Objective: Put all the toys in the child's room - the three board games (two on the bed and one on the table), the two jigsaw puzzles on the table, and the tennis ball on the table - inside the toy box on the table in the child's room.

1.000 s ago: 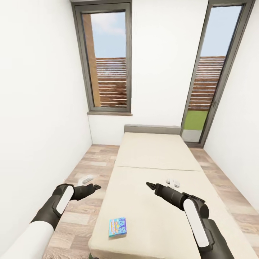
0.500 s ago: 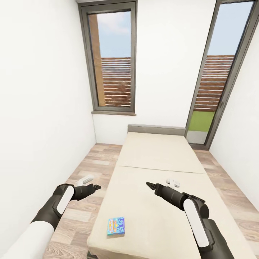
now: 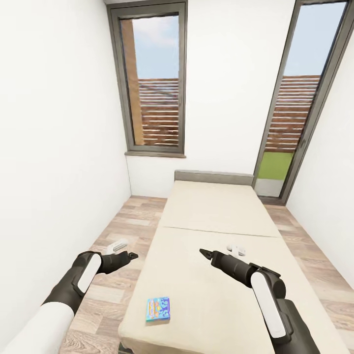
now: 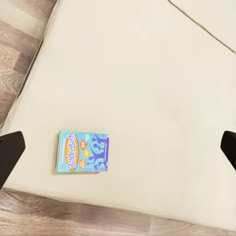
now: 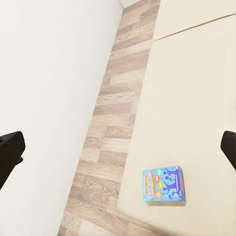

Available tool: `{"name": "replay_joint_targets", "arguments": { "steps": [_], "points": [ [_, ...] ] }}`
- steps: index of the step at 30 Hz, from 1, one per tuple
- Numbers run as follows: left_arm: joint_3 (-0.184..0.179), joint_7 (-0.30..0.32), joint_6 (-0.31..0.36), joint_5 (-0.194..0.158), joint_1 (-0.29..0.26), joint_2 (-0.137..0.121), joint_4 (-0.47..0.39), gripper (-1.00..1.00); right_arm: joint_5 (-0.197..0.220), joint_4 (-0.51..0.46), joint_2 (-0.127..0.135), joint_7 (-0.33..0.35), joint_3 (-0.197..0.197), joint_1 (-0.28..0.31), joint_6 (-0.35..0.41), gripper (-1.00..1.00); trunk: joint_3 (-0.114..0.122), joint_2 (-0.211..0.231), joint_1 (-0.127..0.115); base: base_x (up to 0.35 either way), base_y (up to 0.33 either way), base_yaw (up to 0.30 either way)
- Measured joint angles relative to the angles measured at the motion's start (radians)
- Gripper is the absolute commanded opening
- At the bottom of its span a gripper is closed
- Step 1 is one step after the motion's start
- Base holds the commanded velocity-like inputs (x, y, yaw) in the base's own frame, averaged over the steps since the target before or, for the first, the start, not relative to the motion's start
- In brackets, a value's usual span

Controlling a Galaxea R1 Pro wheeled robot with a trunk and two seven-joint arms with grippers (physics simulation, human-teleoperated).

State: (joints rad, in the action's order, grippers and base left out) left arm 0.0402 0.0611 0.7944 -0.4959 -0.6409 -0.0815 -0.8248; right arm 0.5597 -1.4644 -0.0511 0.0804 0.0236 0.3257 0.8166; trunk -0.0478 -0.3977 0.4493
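So the robot's parked at the foot end of the bed (image 3: 216, 231), looking up its length toward the low grey headboard (image 3: 211, 176). The mattress is plain beige with a seam running across it about halfway.

The only toy I can spot is the small blue-teal board game (image 3: 158, 309) – the box reads "Balderdash" in the left wrist view (image 4: 82, 151). It's lying flat on the mattress close to the foot-end corner, on the side by the strip of wood-plank floor (image 3: 118, 231) and the blank white wall. Also visible from the right wrist camera (image 5: 164, 185), same spot, just in from the mattress edge.

Left gripper (image 3: 132, 255) hangs over the floor just off the bed's side edge, empty. Right gripper (image 3: 203, 253) hovers above the middle of the mattress, also empty. Both wrist views show the fingertips way out at opposite sides of the frame, so the jaws are spread wide on both.

Neither gripper is touching the game; it sits nearer the robot than both of them.

Two tall dark-framed windows (image 3: 155, 78) on the far wall.
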Motion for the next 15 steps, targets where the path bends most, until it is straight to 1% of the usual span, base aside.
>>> {"name": "replay_joint_targets", "arguments": {
  "steps": [5, 8, 12, 15],
  "points": [
    [0.000, 0.000, 0.000, 0.000, 0.000, 0.001, 0.000, 1.00, 0.000, 0.000, 0.000, 0.000, 0.000, 0.000, 0.000, 1.00, 0.000, 0.000, 0.000, 0.000, -0.004, 0.000],
    [0.000, 0.000, -0.001, 0.000, 0.001, 0.001, 0.000, 1.00, 0.000, 0.000, 0.000, 0.000, 0.000, 0.000, 0.000, 1.00, 0.000, 0.000, 0.000, 0.000, -0.070, 0.000],
    [0.000, 0.000, 0.000, 0.000, 0.001, 0.001, 0.000, 1.00, 0.000, 0.000, 0.000, -0.001, 0.000, 0.000, 0.000, 1.00, 0.000, 0.000, 0.000, 0.000, -0.185, 0.000],
    [0.000, 0.000, 0.000, 0.000, 0.001, 0.001, 0.000, 1.00, 0.000, 0.000, 0.000, -0.001, 0.000, 0.000, 0.000, 1.00, 0.001, 0.000, 0.000, 0.000, -0.245, -0.067]
  ]
}}
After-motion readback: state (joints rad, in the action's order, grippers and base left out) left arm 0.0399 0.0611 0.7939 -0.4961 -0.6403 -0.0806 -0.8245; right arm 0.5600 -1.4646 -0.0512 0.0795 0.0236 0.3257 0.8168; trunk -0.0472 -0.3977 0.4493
